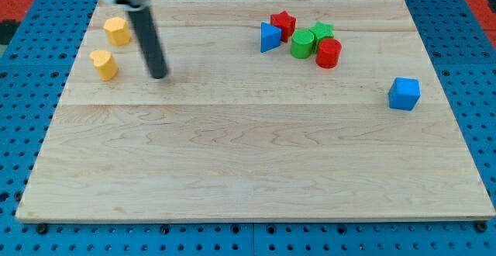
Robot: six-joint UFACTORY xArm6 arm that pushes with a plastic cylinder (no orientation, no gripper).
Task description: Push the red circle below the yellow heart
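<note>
The red circle (328,53) stands at the view's upper right, in a cluster of blocks, touching a green circle (302,43). Two yellow blocks stand at the upper left: one (103,64) looks like the yellow heart, the other (117,31) sits just above it. My tip (159,74) rests on the board to the right of the yellow blocks, about 70 px from the lower one. It is far to the left of the red circle and touches no block.
The cluster also holds a red star (283,23), a blue triangle (269,36) and a green star (322,31). A blue cube (404,93) stands alone at the right. The wooden board (248,178) lies on a blue pegboard.
</note>
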